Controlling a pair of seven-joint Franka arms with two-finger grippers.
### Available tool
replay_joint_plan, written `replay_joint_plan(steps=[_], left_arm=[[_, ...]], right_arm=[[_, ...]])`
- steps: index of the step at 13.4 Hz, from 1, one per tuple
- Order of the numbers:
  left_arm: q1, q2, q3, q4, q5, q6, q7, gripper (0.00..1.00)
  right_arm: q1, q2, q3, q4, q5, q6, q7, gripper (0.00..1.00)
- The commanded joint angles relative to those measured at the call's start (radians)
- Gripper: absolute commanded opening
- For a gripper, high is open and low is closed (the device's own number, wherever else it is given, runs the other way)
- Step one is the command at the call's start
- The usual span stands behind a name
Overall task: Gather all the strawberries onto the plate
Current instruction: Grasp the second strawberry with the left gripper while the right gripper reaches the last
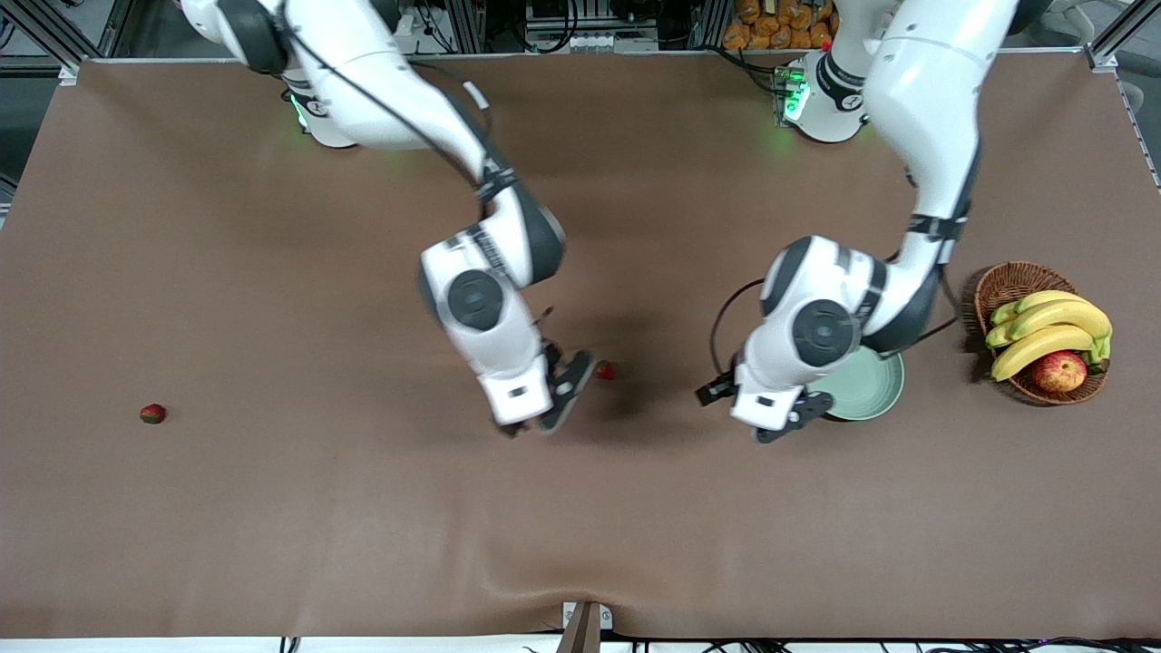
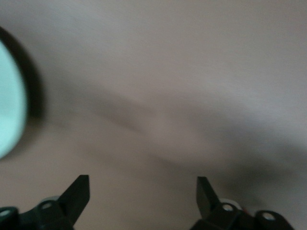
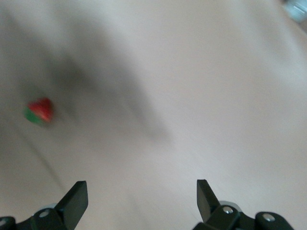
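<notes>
Front view: brown cloth-covered table (image 1: 272,526), aluminium framing and cabling along the top edge, a pile of orange-brown items at 12 o'clock off the table. Pale mint plate (image 1: 873,392) at about 3 o'clock of centre, partly covered by the left arm; no berry can be seen on its visible part. Wicker basket (image 1: 1005,283) beside the plate toward the left arm's end, holding bananas (image 1: 1052,328) and an apple (image 1: 1058,371). One strawberry (image 1: 606,370) near table centre; a second strawberry (image 1: 152,414) at 9 o'clock, well apart, toward the right arm's end. Right arm reaches from its base down to centre, right gripper (image 1: 560,399) over the cloth just beside the central berry. Left arm bends downward, left gripper (image 1: 791,419) over the cloth just beside the plate. Left wrist view: brown cloth, plate edge (image 2: 8,110) at 9 o'clock; fingers (image 2: 76,191) spread, nothing between them. Right wrist view: brown cloth with shadow, a strawberry (image 3: 39,111) at 9 o'clock; fingers (image 3: 74,196) spread apart, nothing held.
</notes>
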Motion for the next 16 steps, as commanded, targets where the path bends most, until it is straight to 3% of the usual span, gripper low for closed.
replay_joint_plan(steps=[1,4,9,16], left_arm=[[-0.072,0.072,0.01,0.071,-0.021,0.09,-0.122,0.9],[-0.143,0.113,0.013,0.077,-0.018,0.217,-0.233,0.86],[-0.213,0.152,0.022,0.074,-0.006,0.297,-0.285,0.73],[-0.255,0.188,0.022,0.065,0.006,0.297,-0.289,0.6]], right_arm=[[-0.109,-0.047,0.002,-0.053,0.008,-0.034,-0.01,1.0],[-0.231,-0.073,-0.009,-0.053,0.005,-0.118,-0.008,1.0],[-0.347,-0.067,-0.164,-0.055,0.002,-0.169,-0.01,1.0],[-0.688,-0.028,-0.161,-0.094,0.011,-0.076,0.052,1.0]])
